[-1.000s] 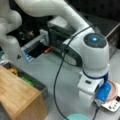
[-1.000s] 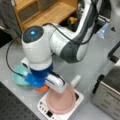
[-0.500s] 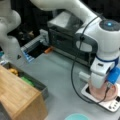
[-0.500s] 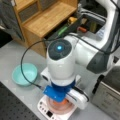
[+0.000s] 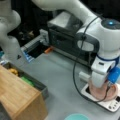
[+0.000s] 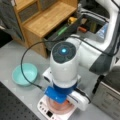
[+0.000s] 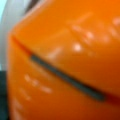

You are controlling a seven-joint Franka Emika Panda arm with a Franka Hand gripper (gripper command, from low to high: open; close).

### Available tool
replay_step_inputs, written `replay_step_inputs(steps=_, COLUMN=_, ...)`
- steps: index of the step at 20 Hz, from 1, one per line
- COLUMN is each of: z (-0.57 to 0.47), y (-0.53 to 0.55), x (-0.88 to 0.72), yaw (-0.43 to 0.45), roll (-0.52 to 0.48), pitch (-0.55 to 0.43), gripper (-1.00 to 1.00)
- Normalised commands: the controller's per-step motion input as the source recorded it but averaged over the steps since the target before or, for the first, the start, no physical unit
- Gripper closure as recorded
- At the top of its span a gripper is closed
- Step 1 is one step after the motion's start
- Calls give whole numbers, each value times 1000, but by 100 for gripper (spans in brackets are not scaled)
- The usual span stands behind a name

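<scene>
A pink bowl (image 5: 105, 92) sits on a white kitchen scale (image 5: 111, 104) at a front view's bottom right; in both front views the bowl (image 6: 60, 107) and scale (image 6: 45, 110) lie right under the arm's wrist. My gripper (image 5: 100, 84) reaches down into or onto the bowl, and its fingers are hidden by the hand and the blue wrist mount (image 6: 56, 95). Glossy orange surface (image 7: 65, 60) fills the wrist view from very close, crossed by a dark line.
A teal bowl (image 6: 25, 73) lies left of the scale. A wooden shelf unit (image 6: 47, 17) and a dark bin with green and yellow items (image 5: 27, 80) stand nearby. A black and metal oven (image 5: 67, 37) is behind the arm. A cable (image 6: 23, 62) loops over the table.
The arm swung from beside the teal bowl to over the scale and brought the orange thing it holds to the pink bowl, which it now partly covers.
</scene>
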Motion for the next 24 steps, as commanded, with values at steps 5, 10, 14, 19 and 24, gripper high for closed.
replay_step_inputs(steps=5, z=-148, y=-77, x=-147, yaw=98, roll=-170, pitch=-196, gripper=100)
replay_step_inputs(steps=10, z=-180, y=-78, x=-124, yaw=109, roll=-173, pitch=-202, gripper=100)
replay_step_inputs(steps=14, z=-162, y=-96, x=-138, yaw=123, roll=-183, pitch=-181, gripper=-100)
replay_step_inputs(steps=19, z=-96, y=-62, x=-160, yaw=134, roll=-173, pitch=-155, gripper=-100)
replay_step_inputs(steps=24, z=-75, y=-64, x=-192, yaw=139, roll=-169, pitch=-149, gripper=-100)
